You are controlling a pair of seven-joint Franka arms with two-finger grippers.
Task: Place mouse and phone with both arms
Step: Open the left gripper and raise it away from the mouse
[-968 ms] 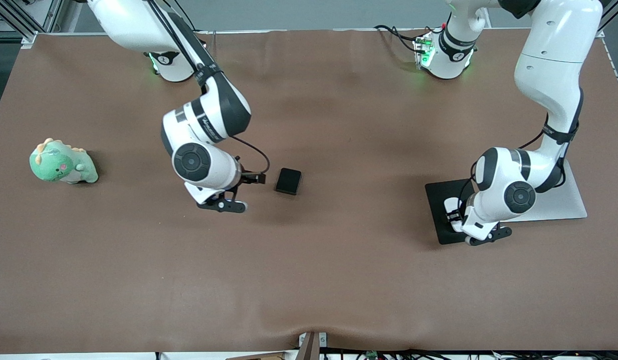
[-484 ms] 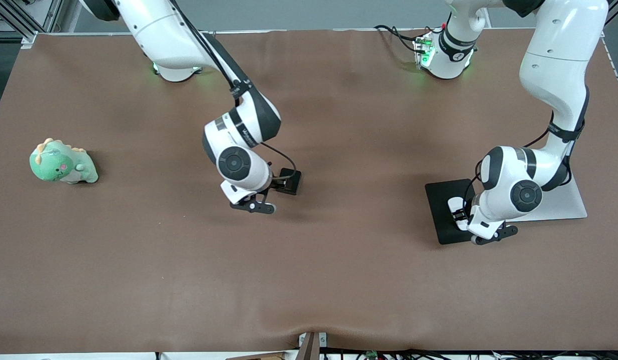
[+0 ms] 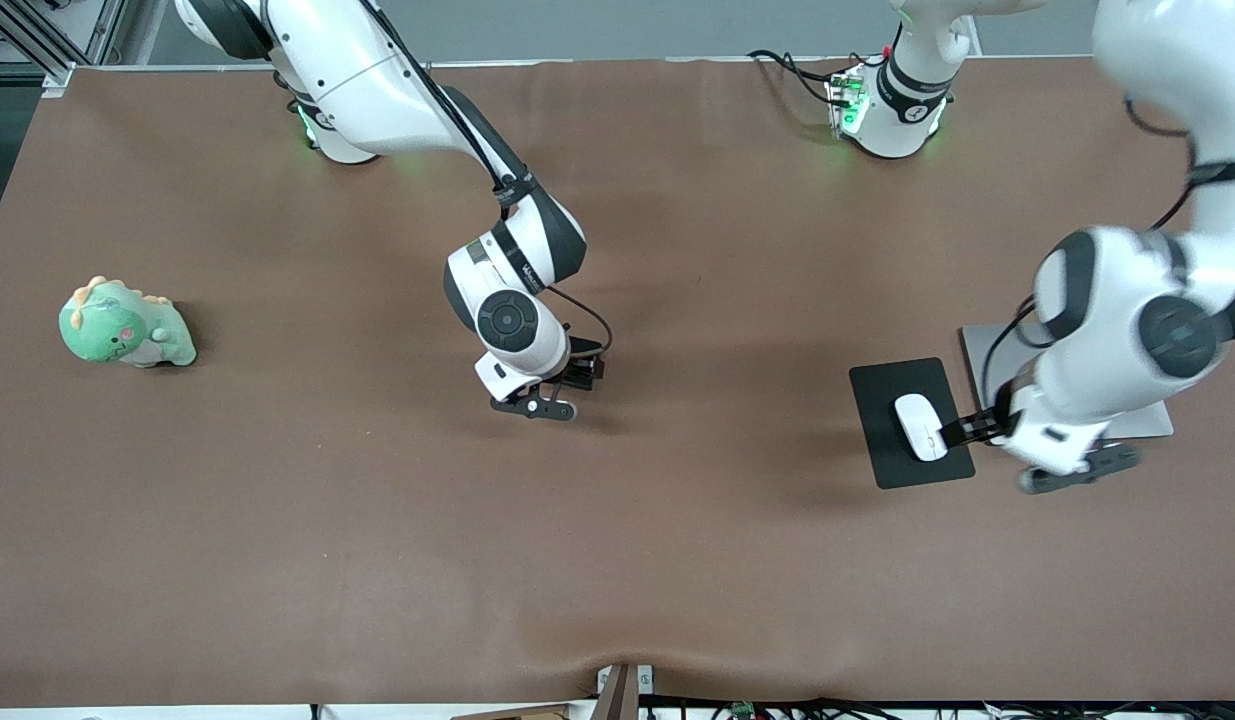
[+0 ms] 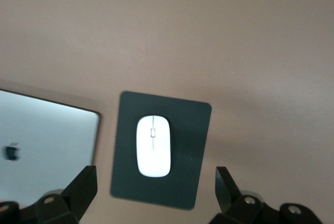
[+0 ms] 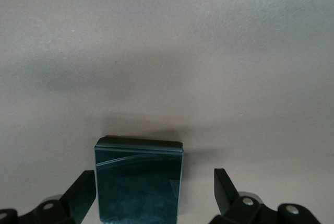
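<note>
The white mouse [image 3: 920, 427] lies on the black mouse pad [image 3: 882, 385], free of any gripper. My left gripper [image 3: 962, 432] is open and empty, raised above the pad's edge beside the mouse. In the left wrist view the mouse [image 4: 153, 145] lies on the pad [image 4: 193, 130], well below my open left gripper [image 4: 155, 185]. My right gripper [image 3: 580, 372] is open and low over the black phone, which it mostly hides in the front view. In the right wrist view the phone [image 5: 139, 177] lies flat between the open fingers of my right gripper [image 5: 154, 195], which do not touch it.
A silver laptop [image 3: 1137, 420] lies closed beside the mouse pad toward the left arm's end, partly hidden by the left arm; it also shows in the left wrist view [image 4: 47, 140]. A green dinosaur plush [image 3: 125, 325] sits near the right arm's end of the brown table [image 3: 617, 560].
The right gripper moved along the table to the phone and now straddles it. The left gripper let go of the mouse, rose and drew back toward the laptop; the mouse stays on the pad.
</note>
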